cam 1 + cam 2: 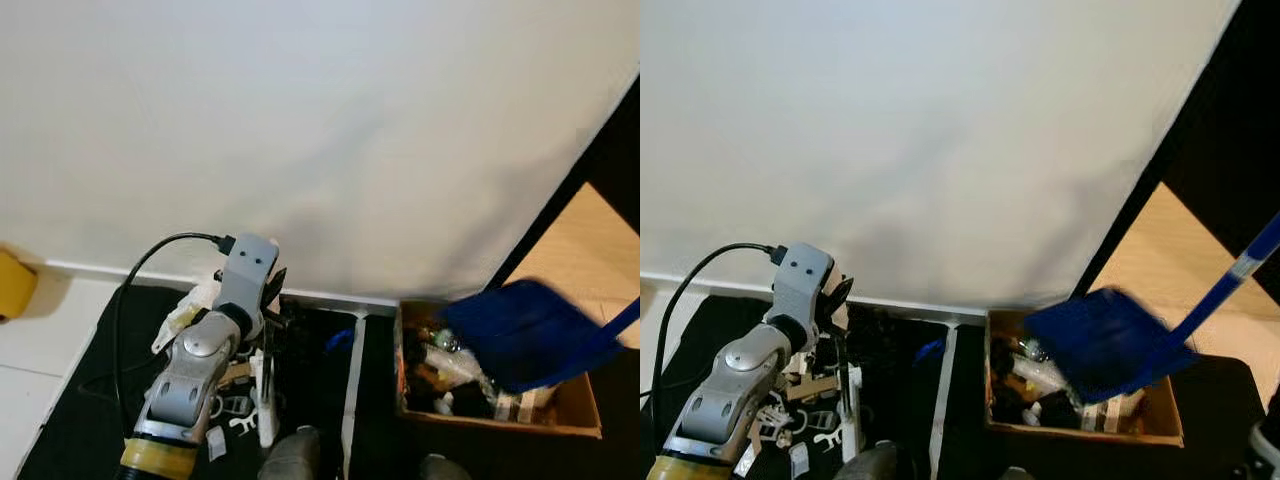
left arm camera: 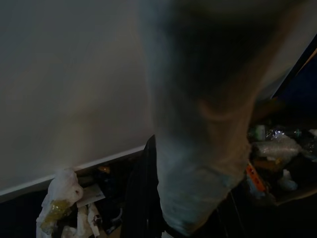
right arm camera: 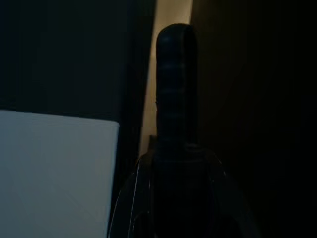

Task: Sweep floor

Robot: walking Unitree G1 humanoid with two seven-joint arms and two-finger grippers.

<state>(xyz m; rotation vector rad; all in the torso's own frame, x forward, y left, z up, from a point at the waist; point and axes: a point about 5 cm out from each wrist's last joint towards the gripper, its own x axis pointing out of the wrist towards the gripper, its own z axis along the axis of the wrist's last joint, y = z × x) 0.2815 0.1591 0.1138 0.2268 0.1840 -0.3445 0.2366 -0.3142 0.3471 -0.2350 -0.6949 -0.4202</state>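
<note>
Tilting over the cardboard box [image 1: 575, 410], a blue dustpan [image 1: 525, 330]; fingers' state cannot be told.

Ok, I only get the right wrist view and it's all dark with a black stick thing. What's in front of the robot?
Observer: A blue dustpan hangs tilted over a cardboard box, over on the right.
Operator: What's in the box?
Observer: Rubbish: crumpled wrappers and what looks like a bottle.
Operator: Where's the other arm?
Observer: The left hand is high up by the wall, above white scraps lying on a black mat.
</note>
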